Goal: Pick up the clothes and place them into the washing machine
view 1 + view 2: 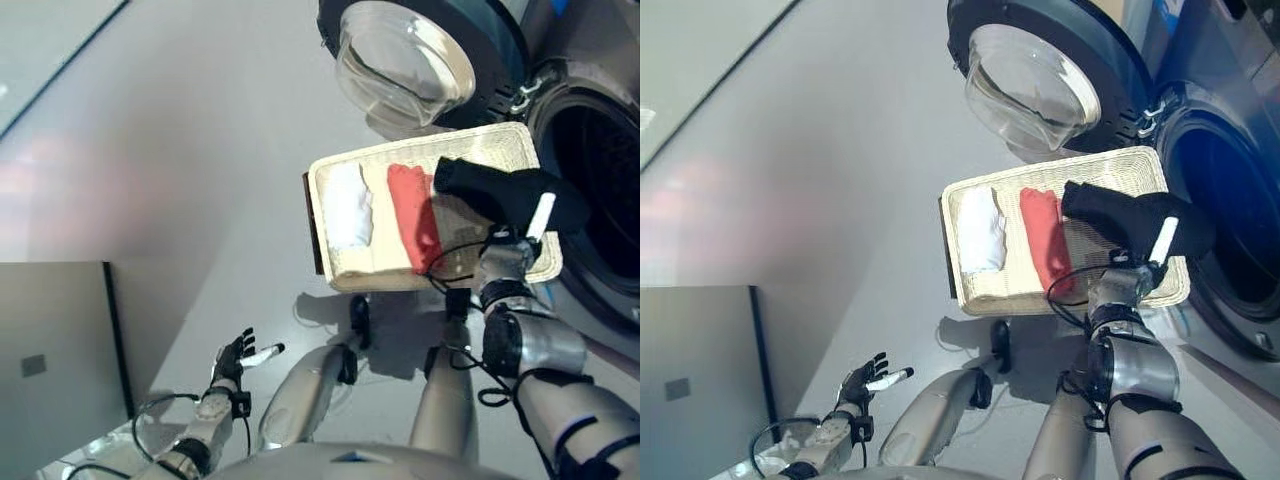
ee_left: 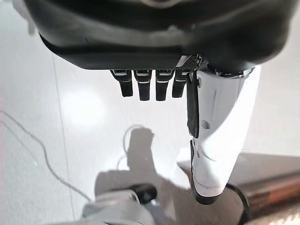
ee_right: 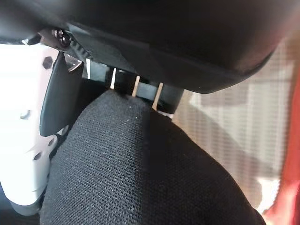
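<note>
3 garments are in play, and 1 of them, the black garment (image 1: 505,193), sits in the right hand (image 1: 520,235), whose fingers and white-covered thumb (image 1: 541,215) are closed round the cloth, as the right wrist view confirms with dark knit filling the space against the palm. The hand is over the wicker basket (image 1: 345,275), at the end nearest the drum opening (image 1: 600,170) of the washing machine. The step in hand is judged to be the lift of this first piece. Beside it in the basket lies the red garment (image 1: 412,215), and further along, apart from it, the white garment (image 1: 350,205); neither is touched. The machine's door (image 1: 420,55) stands swung open beyond the basket. The next move calls for carrying the cloth clear of the basket rim and across to the dark opening before release; trailing fabric could catch on the rim. The left hand (image 1: 232,360) hangs low over the floor, fingers loosely spread, holding nothing.
</note>
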